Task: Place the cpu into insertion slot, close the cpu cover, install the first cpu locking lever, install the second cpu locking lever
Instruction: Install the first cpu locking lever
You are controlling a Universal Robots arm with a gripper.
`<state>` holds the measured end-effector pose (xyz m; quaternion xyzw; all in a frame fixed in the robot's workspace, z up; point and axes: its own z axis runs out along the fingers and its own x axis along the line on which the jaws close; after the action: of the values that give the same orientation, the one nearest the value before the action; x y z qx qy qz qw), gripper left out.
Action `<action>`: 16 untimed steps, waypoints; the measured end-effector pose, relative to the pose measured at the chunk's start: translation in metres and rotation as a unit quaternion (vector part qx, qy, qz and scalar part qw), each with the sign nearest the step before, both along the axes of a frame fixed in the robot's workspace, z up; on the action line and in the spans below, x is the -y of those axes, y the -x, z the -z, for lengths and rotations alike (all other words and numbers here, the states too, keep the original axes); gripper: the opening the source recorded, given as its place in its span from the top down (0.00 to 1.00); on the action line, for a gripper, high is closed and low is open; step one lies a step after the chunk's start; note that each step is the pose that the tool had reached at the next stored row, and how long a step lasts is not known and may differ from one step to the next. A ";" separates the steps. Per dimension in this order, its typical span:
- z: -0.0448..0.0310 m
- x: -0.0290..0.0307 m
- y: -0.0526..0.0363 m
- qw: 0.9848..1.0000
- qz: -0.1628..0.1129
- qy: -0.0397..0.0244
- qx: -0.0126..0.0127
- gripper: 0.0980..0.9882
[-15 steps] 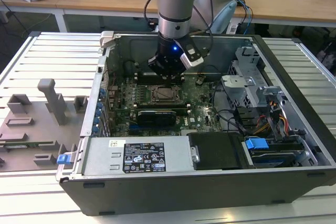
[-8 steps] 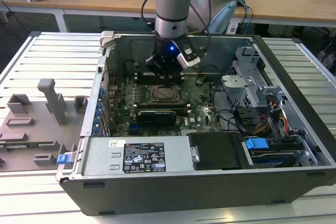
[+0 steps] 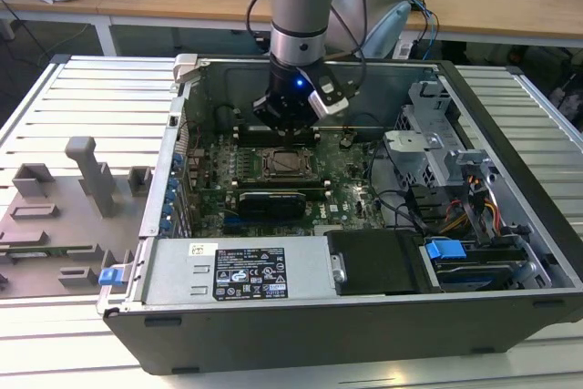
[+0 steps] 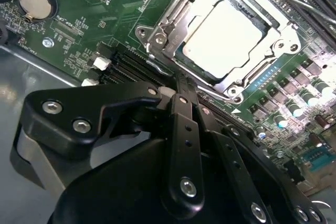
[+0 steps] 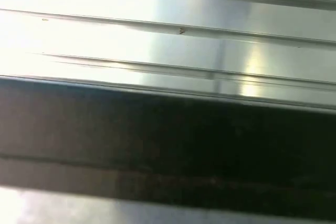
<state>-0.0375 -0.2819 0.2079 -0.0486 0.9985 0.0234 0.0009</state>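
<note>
The cpu (image 4: 223,38) lies seated in the insertion slot (image 4: 181,56) on the green motherboard (image 4: 100,19), the cpu cover (image 4: 173,19) down around it, while the tool (image 4: 176,90) hovers just beside the socket, fingers pressed together, holding nothing.

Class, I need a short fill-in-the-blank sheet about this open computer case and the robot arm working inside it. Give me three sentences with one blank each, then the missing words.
1. The cpu lies flat in the insertion slot of the ______ motherboard.
2. The silvery cpu cover is a frame with a square ______ through which the chip's metal top shows.
3. In the exterior view the gripper hangs inside the ______, just beside the socket.

Missing words: green; window; computer case
</note>
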 end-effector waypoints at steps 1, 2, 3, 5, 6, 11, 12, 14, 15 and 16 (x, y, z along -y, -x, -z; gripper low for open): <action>0.0001 0.0000 -0.0023 1.000 0.000 0.000 0.000 0.99; 0.0001 0.0000 -0.0044 1.000 0.000 0.000 0.000 0.99; 0.0002 0.0000 -0.0085 1.000 0.000 0.000 0.000 0.99; 0.0016 0.0001 -0.0104 1.000 0.000 0.000 0.000 0.99; 0.0022 0.0001 -0.0104 1.000 0.000 0.000 0.000 0.99; 0.0040 0.0021 -0.0105 1.000 0.000 0.000 0.000 0.99; 0.0044 0.0029 -0.0105 1.000 0.000 0.000 0.000 0.99; 0.0058 0.0034 -0.0104 1.000 0.000 -0.003 0.000 0.99; 0.0061 0.0033 -0.0105 1.000 0.000 -0.007 0.000 0.99; 0.0062 0.0032 -0.0105 1.000 0.001 -0.013 0.000 0.99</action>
<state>-0.0270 -0.2852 0.2017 -0.0478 0.9982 0.0364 0.0015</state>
